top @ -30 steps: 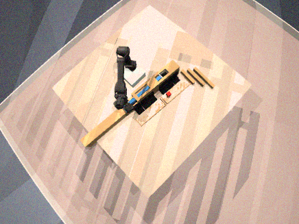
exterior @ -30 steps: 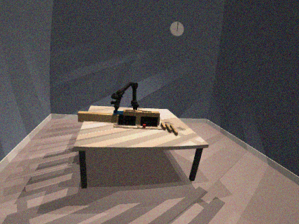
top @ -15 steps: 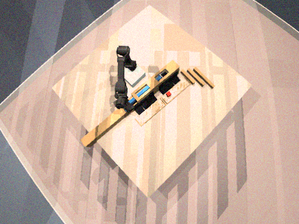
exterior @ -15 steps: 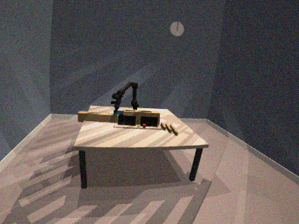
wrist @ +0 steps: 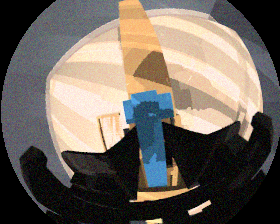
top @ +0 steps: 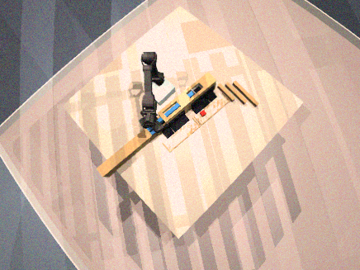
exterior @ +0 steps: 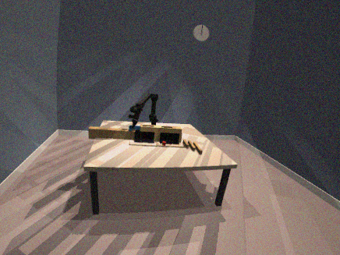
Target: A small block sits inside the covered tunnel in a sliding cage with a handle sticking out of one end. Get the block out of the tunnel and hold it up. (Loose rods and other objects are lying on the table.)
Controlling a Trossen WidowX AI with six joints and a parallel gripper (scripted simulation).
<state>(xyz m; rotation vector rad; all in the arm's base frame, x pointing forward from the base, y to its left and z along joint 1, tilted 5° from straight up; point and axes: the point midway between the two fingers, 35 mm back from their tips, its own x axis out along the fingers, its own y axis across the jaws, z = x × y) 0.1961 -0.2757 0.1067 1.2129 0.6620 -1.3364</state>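
The wooden tunnel (top: 183,101) (exterior: 157,132) lies across the table, with slots in its top and dark openings in its side. Blue parts of the cage (top: 172,109) show through the slots. The blue handle (top: 152,130) (wrist: 151,142) sticks out at the tunnel's left end, above a long wooden beam (top: 124,153) (exterior: 111,133) (wrist: 142,45). My gripper (top: 154,128) (exterior: 134,125) (wrist: 149,127) points down there and is shut on the blue handle, a finger on each side in the wrist view. I cannot make out the block inside the tunnel.
Several loose wooden rods (top: 245,93) (exterior: 193,146) lie beyond the tunnel's right end. A small red piece (top: 202,113) (exterior: 164,143) is in front of the tunnel, by a thin outlined strip. A pale box (top: 165,92) stands behind the tunnel, beside the arm.
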